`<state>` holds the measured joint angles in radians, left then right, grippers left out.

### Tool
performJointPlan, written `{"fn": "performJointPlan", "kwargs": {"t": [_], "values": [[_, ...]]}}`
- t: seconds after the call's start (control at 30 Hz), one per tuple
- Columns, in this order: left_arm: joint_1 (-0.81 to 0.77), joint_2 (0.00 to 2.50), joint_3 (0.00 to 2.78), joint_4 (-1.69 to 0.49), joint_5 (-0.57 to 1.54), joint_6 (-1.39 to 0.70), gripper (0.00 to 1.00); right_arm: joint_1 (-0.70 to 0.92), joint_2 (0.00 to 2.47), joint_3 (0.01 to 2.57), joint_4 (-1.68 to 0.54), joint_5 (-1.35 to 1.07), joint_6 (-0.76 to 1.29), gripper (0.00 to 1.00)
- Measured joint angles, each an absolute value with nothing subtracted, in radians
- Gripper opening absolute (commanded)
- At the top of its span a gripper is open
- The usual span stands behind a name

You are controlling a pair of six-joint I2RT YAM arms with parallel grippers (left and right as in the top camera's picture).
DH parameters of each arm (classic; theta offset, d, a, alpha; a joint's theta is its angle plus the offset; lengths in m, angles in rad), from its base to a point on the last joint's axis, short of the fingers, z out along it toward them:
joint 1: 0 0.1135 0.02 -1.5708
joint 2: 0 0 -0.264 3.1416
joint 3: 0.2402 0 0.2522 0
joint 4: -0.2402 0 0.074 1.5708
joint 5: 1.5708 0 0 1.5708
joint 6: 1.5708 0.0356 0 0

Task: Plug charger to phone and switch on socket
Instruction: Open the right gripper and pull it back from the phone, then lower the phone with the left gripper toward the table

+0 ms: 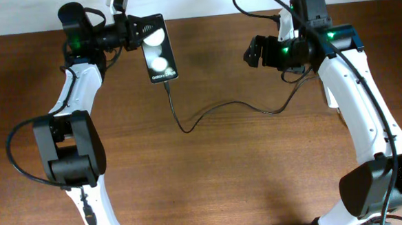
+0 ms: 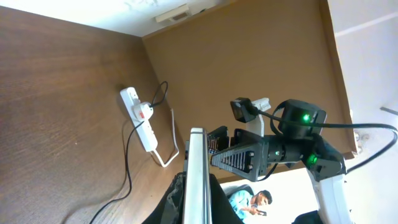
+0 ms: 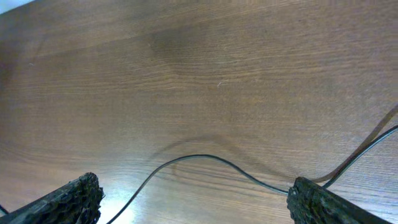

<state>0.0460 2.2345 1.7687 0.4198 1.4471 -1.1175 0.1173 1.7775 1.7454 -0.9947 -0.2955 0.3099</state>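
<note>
Now | your left claw (image 1: 140,31) is clamped on the phone (image 1: 158,53) near the bench (image 1: 225,180) far edge | cable (image 1: 215,110) meets the phone's lower end and trails right | your right claw (image 3: 193,193) is spread wide, empty, above that cable | power strip (image 2: 140,118) lies flat on the bench, red switch up.

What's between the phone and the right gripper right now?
In the overhead view, only bare table lies between the phone and the right gripper; the charger cable loops below that line.
</note>
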Motion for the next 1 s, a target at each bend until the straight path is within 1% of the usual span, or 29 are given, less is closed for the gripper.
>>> {"fn": "performJointPlan", "kwargs": {"t": [0.13,0.33,0.37,0.47,0.53,0.73,0.83,0.93,1.0], "values": [[0.046,2.234,1.769,0.42,1.404,-1.109,0.0,0.117,1.777,1.73,-0.984,-0.272,0.305,0.99],[0.046,2.234,1.769,0.41,1.305,-1.028,0.0,0.118,1.777,1.661,-0.986,-0.262,0.302,0.99],[0.046,2.234,1.769,0.385,1.291,-1.011,0.0,0.118,1.777,1.651,-0.987,-0.262,0.302,0.99],[0.042,2.234,1.763,0.19,1.178,-0.913,0.0,0.118,1.778,1.615,-0.991,-0.261,0.302,0.99],[0.033,2.234,1.762,0.153,1.115,-0.854,0.0,0.118,1.778,1.612,-0.992,-0.262,0.297,0.99],[-0.023,2.237,1.762,0.153,0.966,-0.792,0.0,0.118,1.778,1.612,-1.031,-0.273,0.273,0.99],[-0.028,2.306,1.763,0.162,0.961,-0.789,0.0,0.118,1.778,1.612,-1.037,-0.301,0.257,0.99],[-0.043,2.4,1.757,0.26,0.994,-0.797,0.0,0.118,1.778,1.611,-1.038,-0.312,0.253,0.99],[-0.065,2.414,1.757,0.282,1.013,-0.797,0.0,0.118,1.778,1.61,-1.038,-0.316,0.251,0.99]]}}
